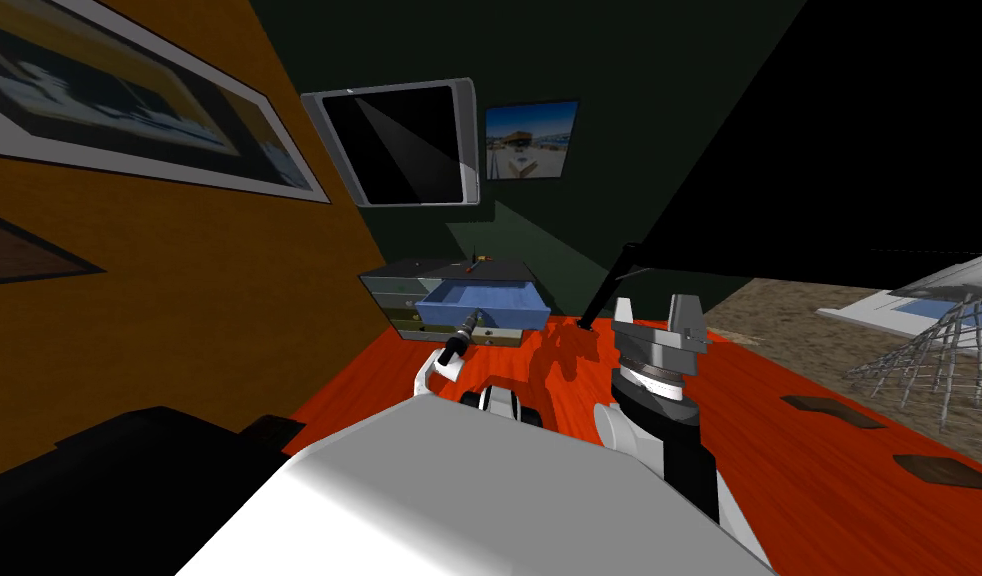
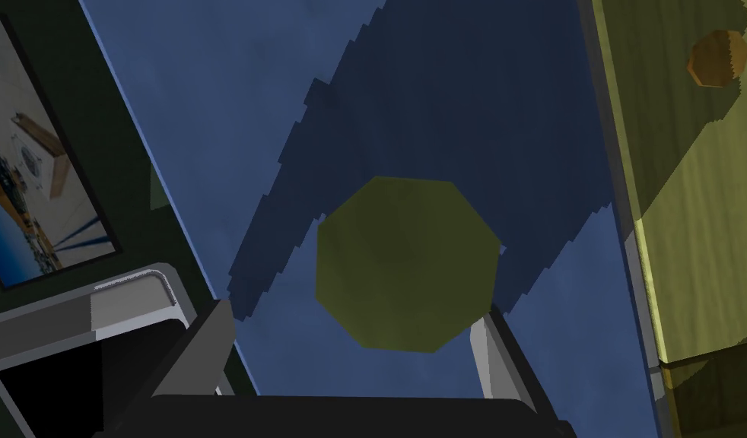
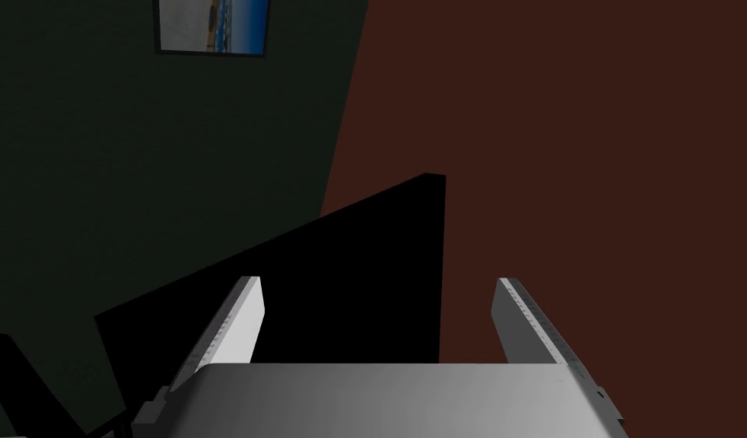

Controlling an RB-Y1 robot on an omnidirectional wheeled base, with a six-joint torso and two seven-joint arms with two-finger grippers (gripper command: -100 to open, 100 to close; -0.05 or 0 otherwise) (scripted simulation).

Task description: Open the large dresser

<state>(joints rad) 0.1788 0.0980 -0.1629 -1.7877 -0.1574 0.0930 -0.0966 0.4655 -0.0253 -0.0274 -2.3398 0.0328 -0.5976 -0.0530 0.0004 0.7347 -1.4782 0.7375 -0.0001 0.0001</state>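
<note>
1. The dresser (image 1: pixel 411 300) sits on the red floor (image 1: pixel 779 450) in the corner where the orange wall (image 1: pixel 179 300) meets the dark green wall (image 1: pixel 619 150). Its blue drawer (image 1: pixel 479 305) is pulled out toward me.
2. My left gripper (image 2: pixel 353 310) is right at that drawer's front. The fingers are spread, with the olive knob (image 2: pixel 406 262) between them and not pinched.
3. My right gripper (image 3: pixel 376 285) is raised well off to the side, fingers apart, holding nothing.

Dim overall; the floor (image 1: pixel 779 450) glows bright orange-red at lower right. A jagged, stair-stepped shadow (darkening the knob (image 2: pixel 406 262) too) crosses the blue drawer (image 2: pixel 212 114). The walls (image 1: pixel 179 300) splay toward the head view's corners.
</note>
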